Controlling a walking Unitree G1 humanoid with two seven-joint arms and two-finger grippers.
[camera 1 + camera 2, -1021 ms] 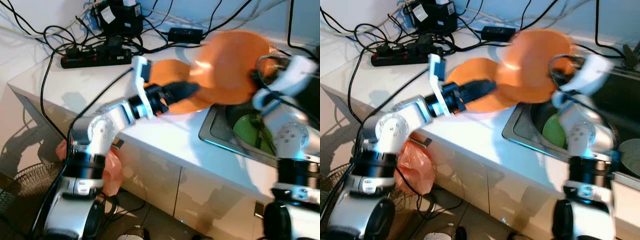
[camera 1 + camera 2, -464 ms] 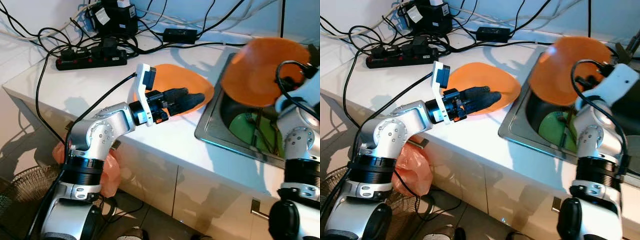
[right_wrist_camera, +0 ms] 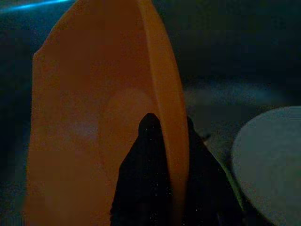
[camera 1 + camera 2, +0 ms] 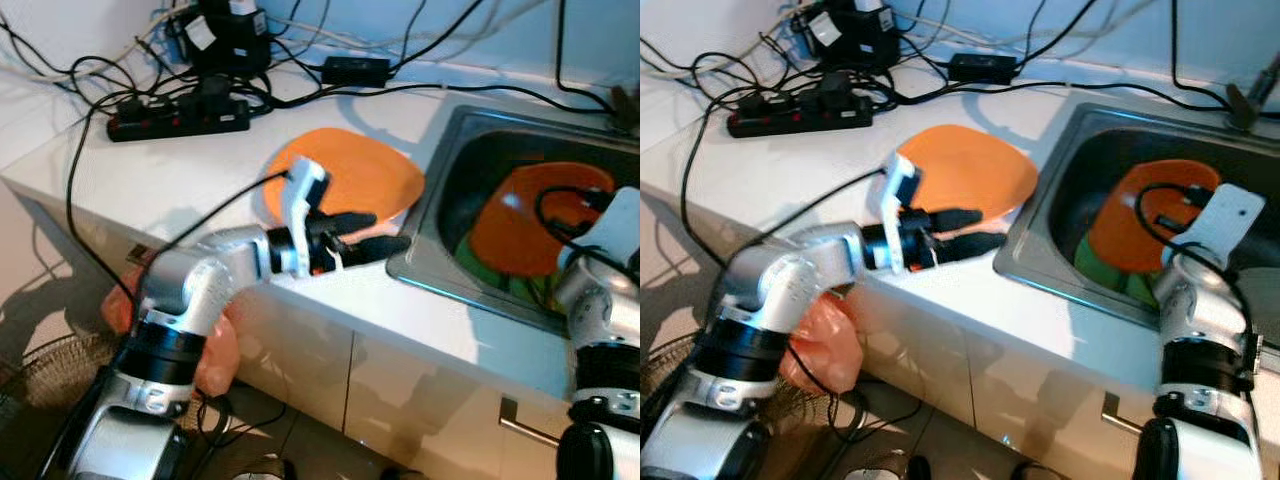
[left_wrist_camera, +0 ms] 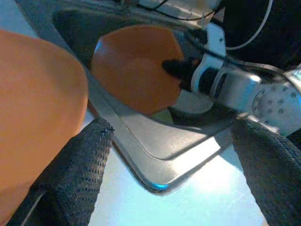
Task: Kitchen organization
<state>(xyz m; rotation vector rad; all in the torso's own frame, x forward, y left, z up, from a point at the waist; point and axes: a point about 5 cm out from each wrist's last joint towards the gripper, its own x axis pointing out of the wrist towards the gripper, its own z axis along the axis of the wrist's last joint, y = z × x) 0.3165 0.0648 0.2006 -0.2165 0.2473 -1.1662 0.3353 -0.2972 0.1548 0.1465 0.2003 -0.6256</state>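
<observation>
Left eye view: a round orange plastic plate (image 4: 545,215) is held tilted inside the steel sink basin (image 4: 470,140) by the right pincer (image 4: 592,200), w/ the two black fingers (image 3: 150,141) clamped on the plate's rim, one on each face, as seen in the right wrist view. A second flat orange plate (image 4: 345,180) lies on the white tabletop (image 4: 180,165) just beside the sink's edge; the left pincer (image 4: 375,232) hovers at its near rim, fingers spread apart & nothing gripped, as seen in the left wrist view. Progress is judged as partway: one plate is down in the basin but not yet released, & the other is not yet picked up, so it is presumed that a release by the right arm & a grasp by the left are left to be done. Under the held plate something green (image 4: 480,255) is glimpsed, mostly covered, so whether it is a bowl or a plate cannot be told. A pale round dish (image 3: 270,160) is made out beside the plate in the dim right wrist view, cut off at the frame's edge. Whether the held plate's lower rim is touching anything in the basin cannot be told, since it is hidden by the right arm. Black power strip (image 4: 180,112) & tangled cables (image 4: 300,75) crowd the back of the tabletop, well apart from both plates.
</observation>
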